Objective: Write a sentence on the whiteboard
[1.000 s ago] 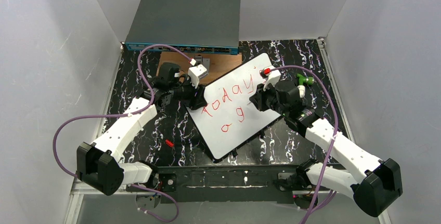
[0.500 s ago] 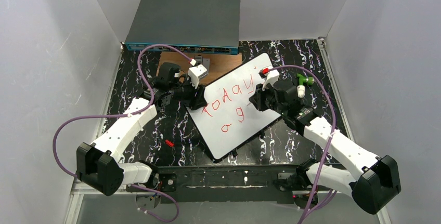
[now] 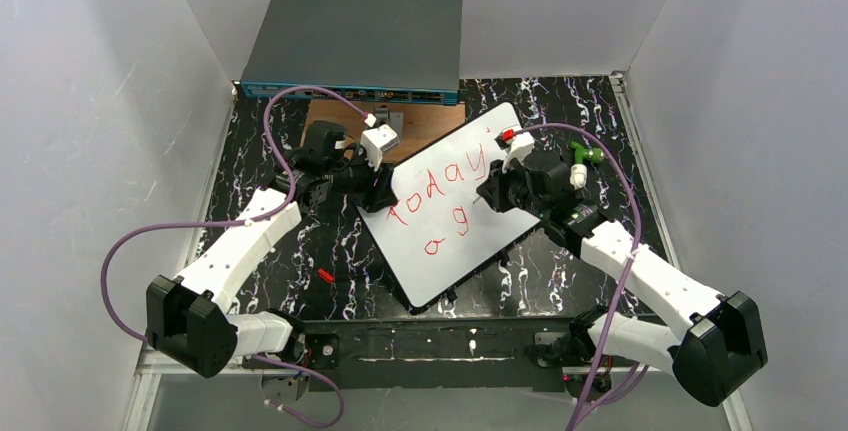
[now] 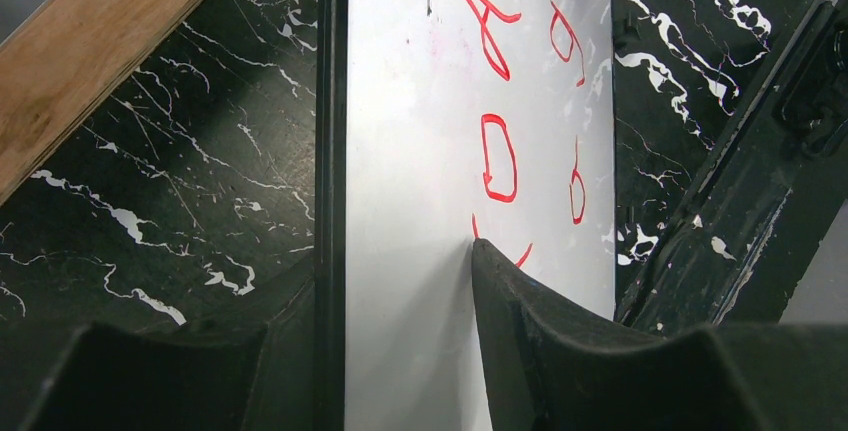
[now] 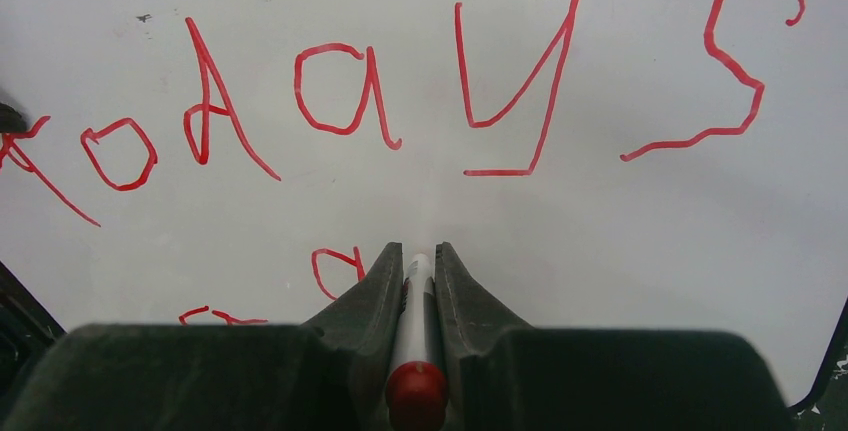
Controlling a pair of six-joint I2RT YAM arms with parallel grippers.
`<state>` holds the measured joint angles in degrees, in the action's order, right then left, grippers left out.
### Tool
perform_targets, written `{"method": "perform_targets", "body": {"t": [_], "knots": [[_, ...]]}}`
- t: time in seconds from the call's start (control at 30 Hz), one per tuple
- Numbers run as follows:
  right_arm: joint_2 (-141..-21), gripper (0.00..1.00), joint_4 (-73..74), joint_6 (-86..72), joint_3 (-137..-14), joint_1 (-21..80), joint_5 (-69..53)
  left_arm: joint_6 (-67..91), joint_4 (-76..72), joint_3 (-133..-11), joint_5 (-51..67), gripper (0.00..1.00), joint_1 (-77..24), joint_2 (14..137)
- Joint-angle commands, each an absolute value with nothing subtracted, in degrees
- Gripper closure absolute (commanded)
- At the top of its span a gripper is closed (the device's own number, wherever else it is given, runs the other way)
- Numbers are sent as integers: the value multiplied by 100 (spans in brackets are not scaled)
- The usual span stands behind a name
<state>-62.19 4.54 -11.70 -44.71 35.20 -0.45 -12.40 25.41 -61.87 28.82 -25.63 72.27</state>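
Observation:
The whiteboard lies slanted across the black table, with red letters on it and more red marks below them. My left gripper is shut on the board's left edge. In the left wrist view one finger presses on the white face and the other sits beneath the black rim. My right gripper is shut on a white marker with a red end, which points down at the board just right of the lower marks. The marker's tip sticks out past the fingers.
A grey network switch stands at the back, with a brown wooden plate before it. A small red piece lies on the marble table left of the board. A green object sits behind the right wrist. White walls close in on both sides.
The right arm has swung slightly left and its wrist has barely moved. The left arm and the whiteboard have not moved.

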Motion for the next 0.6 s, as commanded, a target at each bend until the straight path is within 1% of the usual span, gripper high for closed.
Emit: {"method": "perform_targets", "body": {"t": [0.0, 0.57], "knots": [[-6293, 99, -8, -1094, -4716, 3498, -167, -1813, 2883, -6167, 3150, 100, -2716, 7075], [-6014, 99, 255, -1142, -4104, 3498, -136, -1815, 2810, -6125, 3164, 100, -2716, 7088]]}}
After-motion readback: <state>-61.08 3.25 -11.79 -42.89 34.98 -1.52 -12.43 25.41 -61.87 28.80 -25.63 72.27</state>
